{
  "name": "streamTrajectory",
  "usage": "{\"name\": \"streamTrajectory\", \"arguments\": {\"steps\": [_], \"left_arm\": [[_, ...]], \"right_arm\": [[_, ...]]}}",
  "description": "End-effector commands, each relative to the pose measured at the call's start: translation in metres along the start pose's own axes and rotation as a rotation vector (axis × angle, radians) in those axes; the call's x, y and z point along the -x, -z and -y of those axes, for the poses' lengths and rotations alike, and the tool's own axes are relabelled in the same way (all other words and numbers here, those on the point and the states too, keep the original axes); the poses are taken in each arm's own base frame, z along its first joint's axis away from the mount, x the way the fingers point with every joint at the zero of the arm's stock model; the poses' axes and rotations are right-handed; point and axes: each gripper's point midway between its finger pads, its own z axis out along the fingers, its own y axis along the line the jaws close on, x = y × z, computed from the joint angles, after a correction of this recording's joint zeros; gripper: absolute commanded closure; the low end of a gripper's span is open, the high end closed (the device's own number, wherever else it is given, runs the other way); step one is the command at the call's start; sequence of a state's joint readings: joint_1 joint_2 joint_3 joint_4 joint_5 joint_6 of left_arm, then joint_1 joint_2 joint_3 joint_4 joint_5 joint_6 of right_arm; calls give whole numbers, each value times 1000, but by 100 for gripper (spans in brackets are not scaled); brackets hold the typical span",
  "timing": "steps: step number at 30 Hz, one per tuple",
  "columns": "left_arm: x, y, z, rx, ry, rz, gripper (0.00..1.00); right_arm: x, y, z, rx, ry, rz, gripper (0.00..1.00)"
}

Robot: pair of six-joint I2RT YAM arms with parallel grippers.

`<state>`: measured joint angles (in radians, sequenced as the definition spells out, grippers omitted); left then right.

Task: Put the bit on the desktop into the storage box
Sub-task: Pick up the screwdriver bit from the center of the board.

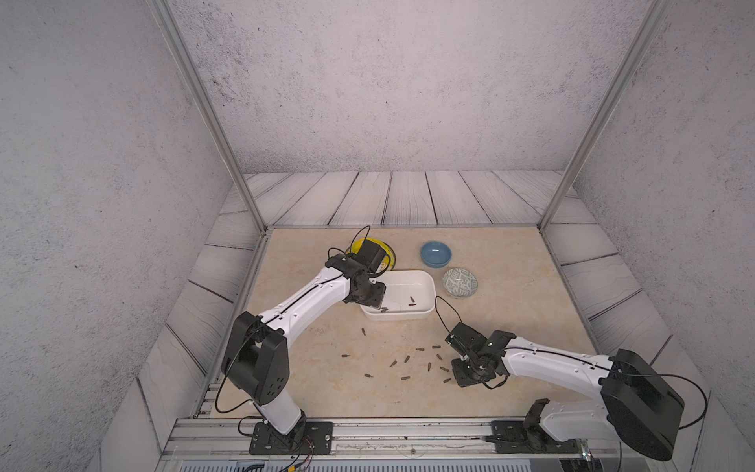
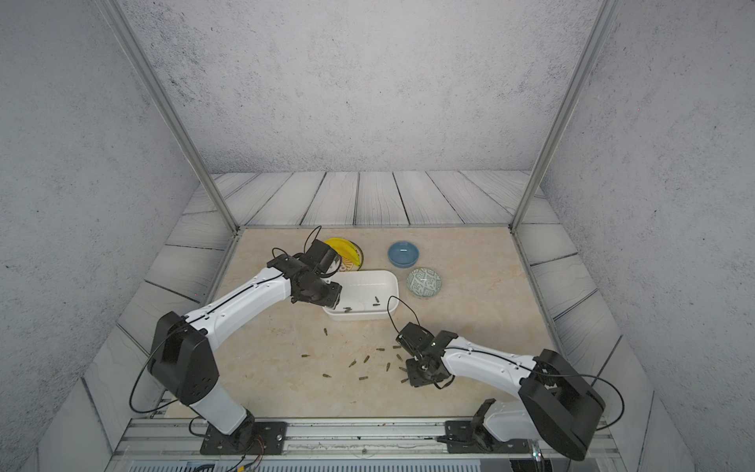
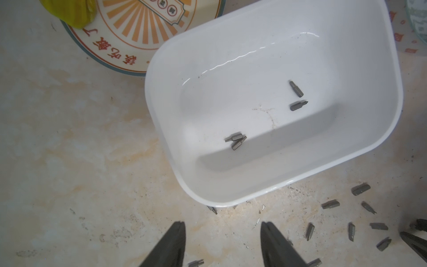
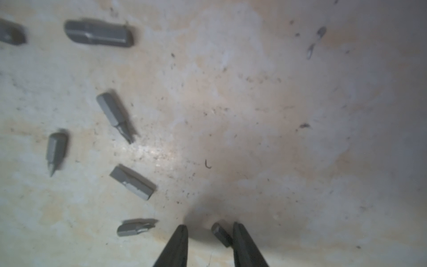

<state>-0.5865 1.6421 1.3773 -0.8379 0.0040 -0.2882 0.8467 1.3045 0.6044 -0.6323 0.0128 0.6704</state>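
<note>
Screwdriver bit (image 4: 220, 234) lies on tabletop (image 4: 277, 115) between parted fingers (image 4: 245, 245) of right hand (image 4: 209, 224), touching one | left hand (image 3: 223, 223) spread, empty, near storage box (image 3: 369, 92) | best centred before closing.

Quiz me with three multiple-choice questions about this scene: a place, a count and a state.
1. Where is the blue bowl? A held aloft; B on the desktop beyond the storage box; C inside that box.
2. How many bits lie in the storage box? A none; B nine; C four.
3. The left gripper is: A open, empty; B shut on a bit; C shut on the bowl.
Answers: B, it sits on bare desktop; C, the left wrist view shows four; A, its jaws stand apart, nothing between.
</note>
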Motion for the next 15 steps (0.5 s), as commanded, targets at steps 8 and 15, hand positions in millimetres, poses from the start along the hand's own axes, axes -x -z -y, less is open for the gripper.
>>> {"name": "streamTrajectory", "arguments": {"steps": [8,15], "left_arm": [[-22,19,-17,19,46,9,42],[-43,28,-18,-10,70,8,42]], "right_arm": [[-9,-6,11,-67,-10,-28,73],[-11,-9,13,-87,-11,-37,89]]}}
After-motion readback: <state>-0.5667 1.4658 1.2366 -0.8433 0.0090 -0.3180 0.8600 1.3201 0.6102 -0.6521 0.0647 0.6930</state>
